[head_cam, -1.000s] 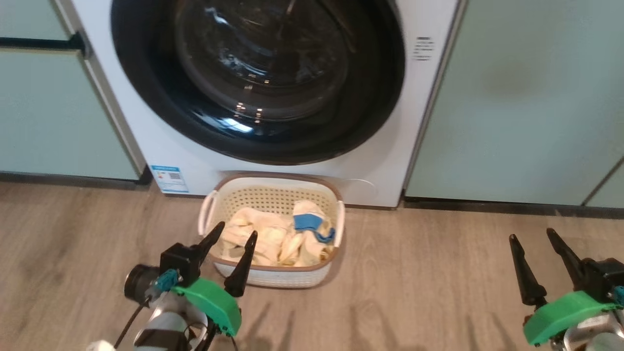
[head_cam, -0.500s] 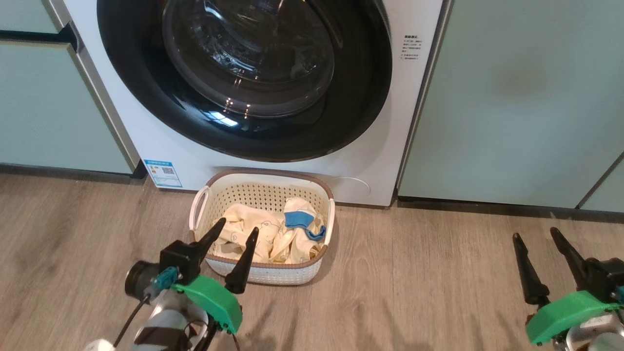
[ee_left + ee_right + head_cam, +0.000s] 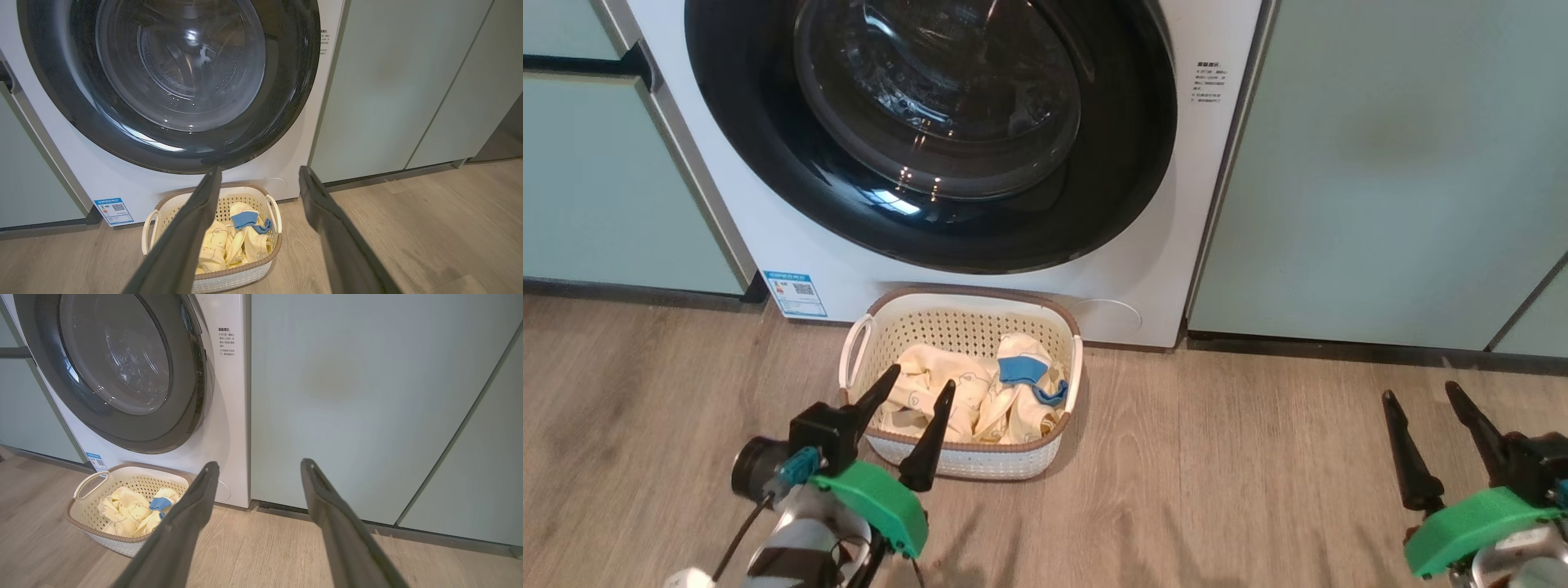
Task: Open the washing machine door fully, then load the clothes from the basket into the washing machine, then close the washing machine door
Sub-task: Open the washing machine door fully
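Head view: washing machine door upper centre, not swung open; basket of clothes below it; left gripper lower left, right gripper lower right, both spread and empty; wrist views: basket low in frame, where a door-bound arm might knock it.

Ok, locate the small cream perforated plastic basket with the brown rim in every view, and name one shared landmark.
Head view: basket lower centre, on the floor before the white washing machine.
Left wrist view: basket at the bottom, left of centre.
Right wrist view: basket lower left.
Landmark: the blue-white sticker low on the washing machine's front corner, near the basket's left handle in all three.
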{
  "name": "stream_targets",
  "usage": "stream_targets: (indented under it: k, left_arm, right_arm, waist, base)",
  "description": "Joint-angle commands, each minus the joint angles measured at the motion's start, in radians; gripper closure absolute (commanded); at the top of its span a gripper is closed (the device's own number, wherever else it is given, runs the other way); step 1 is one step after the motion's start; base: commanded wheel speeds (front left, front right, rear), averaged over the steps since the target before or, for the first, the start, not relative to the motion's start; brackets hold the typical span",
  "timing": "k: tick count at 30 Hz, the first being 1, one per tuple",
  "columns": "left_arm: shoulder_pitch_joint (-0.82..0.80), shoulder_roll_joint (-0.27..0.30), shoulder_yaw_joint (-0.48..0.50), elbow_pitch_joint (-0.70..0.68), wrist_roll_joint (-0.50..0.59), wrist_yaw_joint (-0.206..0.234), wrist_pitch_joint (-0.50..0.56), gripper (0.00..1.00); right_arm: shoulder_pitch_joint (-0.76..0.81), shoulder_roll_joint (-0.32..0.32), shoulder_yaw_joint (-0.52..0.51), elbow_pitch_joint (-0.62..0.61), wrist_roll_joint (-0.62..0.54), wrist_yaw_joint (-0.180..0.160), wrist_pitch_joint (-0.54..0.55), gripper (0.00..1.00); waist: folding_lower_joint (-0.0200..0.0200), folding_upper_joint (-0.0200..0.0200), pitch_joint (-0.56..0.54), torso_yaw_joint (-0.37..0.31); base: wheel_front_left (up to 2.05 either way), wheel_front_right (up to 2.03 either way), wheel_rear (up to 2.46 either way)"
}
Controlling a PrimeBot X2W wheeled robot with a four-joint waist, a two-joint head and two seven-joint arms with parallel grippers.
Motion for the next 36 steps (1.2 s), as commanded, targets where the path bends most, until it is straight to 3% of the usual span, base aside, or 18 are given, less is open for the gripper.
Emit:
stream_targets:
  k: [1, 10, 11, 12, 28, 33, 36]
  left_arm:
    - [-0.055, 0.015, 0.044, -0.030, 0.002, -0.002, -0.011, 0.00]
    - [-0.055, 0.009, 0.048, -0.028, 0.006, 0.001, -0.011, 0.00]
    - [-0.055, 0.009, 0.048, -0.029, 0.006, 0.002, -0.011, 0.00]
    - [-0.055, 0.008, 0.048, -0.029, 0.007, 0.002, -0.011, 0.00]
    - [-0.052, 0.004, 0.050, -0.054, 0.023, 0.002, -0.011, 0.00]
    - [-0.061, 0.002, 0.045, -0.062, 0.029, 0.001, -0.011, 0.00]
    - [-0.069, -0.001, 0.042, -0.069, 0.031, 0.000, -0.011, 0.00]
  right_arm:
    - [-0.060, -0.011, 0.018, -0.028, 0.000, 0.004, -0.012, 0.00]
    - [-0.054, -0.010, 0.013, -0.035, 0.000, 0.004, -0.012, 0.00]
    - [-0.053, -0.009, 0.011, -0.035, 0.003, 0.004, -0.012, 0.18]
    - [-0.053, -0.008, 0.010, -0.033, 0.007, 0.004, -0.012, 1.00]
    - [-0.073, -0.027, 0.023, -0.017, 0.119, 0.004, -0.012, 1.00]
    - [-0.110, -0.025, 0.011, 0.000, 0.228, 0.004, -0.012, 1.00]
    - [-0.146, -0.017, 0.010, 0.021, 0.360, 0.004, -0.012, 1.00]
  waist:
    - [0.0000, 0.0000, -0.001, 0.000]
    - [0.0000, 0.0000, -0.002, 0.000]
    - [0.0000, 0.0000, -0.002, 0.000]
    - [0.0000, 0.0000, -0.002, 0.000]
    - [0.0000, 0.0000, 0.014, 0.010]
    - [0.0000, 0.0000, 0.037, 0.018]
    - [0.0000, 0.0000, 0.054, 0.026]
  base:
    - [0.00, 0.00, 0.00]
    - [0.00, 0.00, 0.00]
    - [0.00, 0.00, 0.00]
    - [0.00, 0.00, 0.00]
    - [0.00, 0.00, 0.00]
    - [0.00, 0.00, 0.00]
    - [0.00, 0.00, 0.00]
